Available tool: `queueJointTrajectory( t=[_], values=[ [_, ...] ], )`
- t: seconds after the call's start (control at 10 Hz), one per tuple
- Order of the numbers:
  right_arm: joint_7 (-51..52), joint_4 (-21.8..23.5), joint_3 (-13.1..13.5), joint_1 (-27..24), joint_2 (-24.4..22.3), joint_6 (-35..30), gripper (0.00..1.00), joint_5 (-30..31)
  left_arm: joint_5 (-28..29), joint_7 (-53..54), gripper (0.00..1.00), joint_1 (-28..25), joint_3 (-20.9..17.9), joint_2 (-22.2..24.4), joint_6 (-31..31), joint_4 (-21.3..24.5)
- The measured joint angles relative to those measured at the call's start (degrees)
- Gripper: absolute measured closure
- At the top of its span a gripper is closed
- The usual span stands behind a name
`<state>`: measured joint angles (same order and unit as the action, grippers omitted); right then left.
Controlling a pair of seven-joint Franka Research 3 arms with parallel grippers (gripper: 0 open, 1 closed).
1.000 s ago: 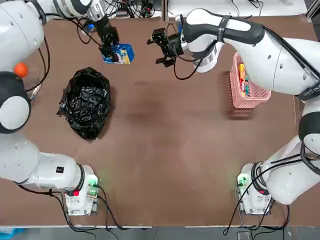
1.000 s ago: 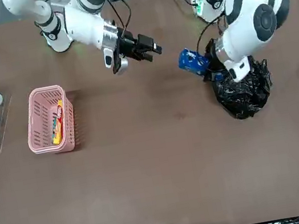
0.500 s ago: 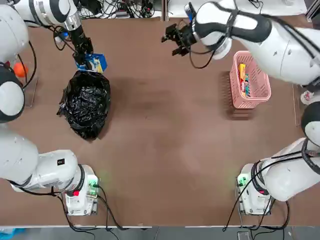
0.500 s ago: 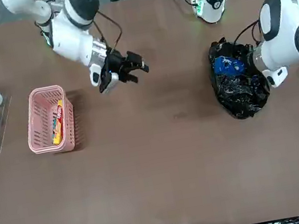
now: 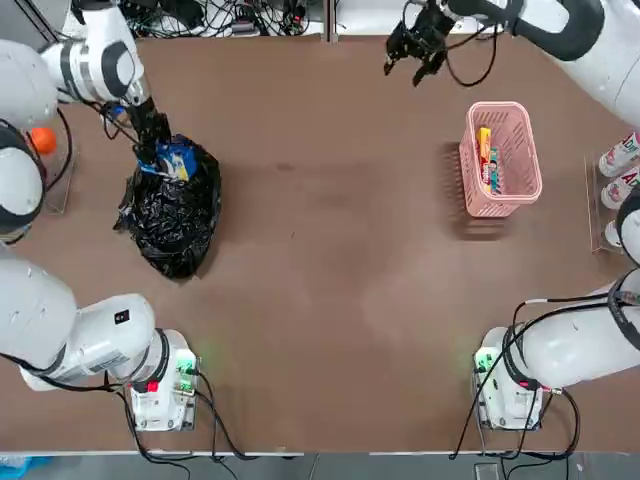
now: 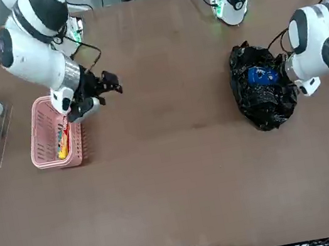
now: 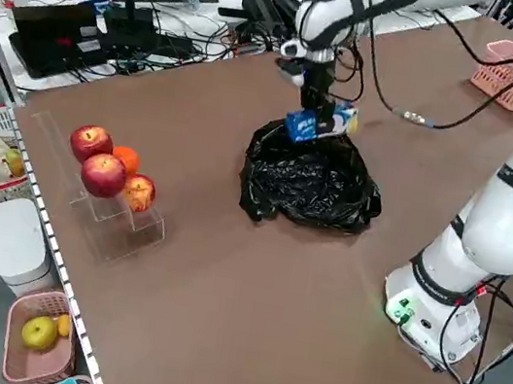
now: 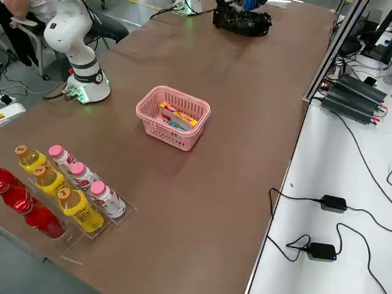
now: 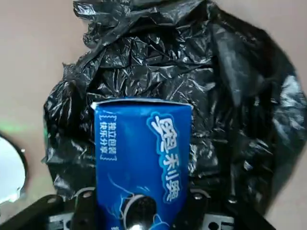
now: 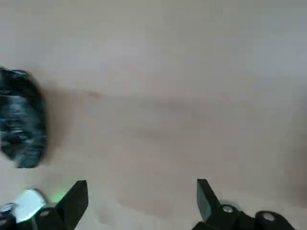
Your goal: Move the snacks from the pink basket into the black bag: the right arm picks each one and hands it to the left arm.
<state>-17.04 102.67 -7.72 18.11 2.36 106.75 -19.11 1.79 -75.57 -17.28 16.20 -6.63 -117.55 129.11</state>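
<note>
A brown table (image 5: pixel 330 270) fills the top view, with the bag (image 5: pixel 172 208) at centre left and the basket (image 5: pixel 502 160) at upper right. We see the left gripper (image 5: pixel 158 155) pinching the box (image 5: pixel 178 160) directly over the bag's upper end; in the left wrist view the box (image 9: pixel 140 158) stands upright between the jaws, with the crumpled black plastic behind it. The right gripper (image 5: pixel 412 42), fingers spread and empty, sits at the top of the frame, up and to the left of the basket, where the yellow packet (image 5: pixel 484 150) and the teal packet (image 5: pixel 495 170) lie side by side. We judge the step in hand to be the drop. To do it well, we would centre the box over the bag's mouth, lower it inside the rim, and only then part the jaws, since thin plastic may fold shut.
</note>
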Motion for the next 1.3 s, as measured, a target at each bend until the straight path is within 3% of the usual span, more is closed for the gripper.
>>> queueJointTrajectory(
  t=[0.3, 0.7, 0.9, 1.3],
  values=[
    [-3.0, -2.0, 0.1, -3.3, -0.5, -9.7, 0.0, 8.6, 0.2, 0.0, 0.48, -0.2, 0.0, -2.0, -5.3, 2.4],
    [0.7, -0.9, 0.2, -9.4, -0.5, -11.8, 0.0, 13.7, 0.2, 0.0, 0.48, -0.8, 0.0, -2.6, -8.0, 3.0],
    [5.7, 2.2, 0.2, -13.6, -1.3, -9.0, 0.0, 13.7, 0.2, 0.0, 0.41, -0.8, 0.0, -2.6, -8.5, 3.0],
    [8.8, 13.8, 0.2, -15.3, -5.7, 1.0, 0.0, 13.7, 0.2, -0.2, 0.31, -1.0, 0.0, -2.4, -8.8, 1.0]
  ],
)
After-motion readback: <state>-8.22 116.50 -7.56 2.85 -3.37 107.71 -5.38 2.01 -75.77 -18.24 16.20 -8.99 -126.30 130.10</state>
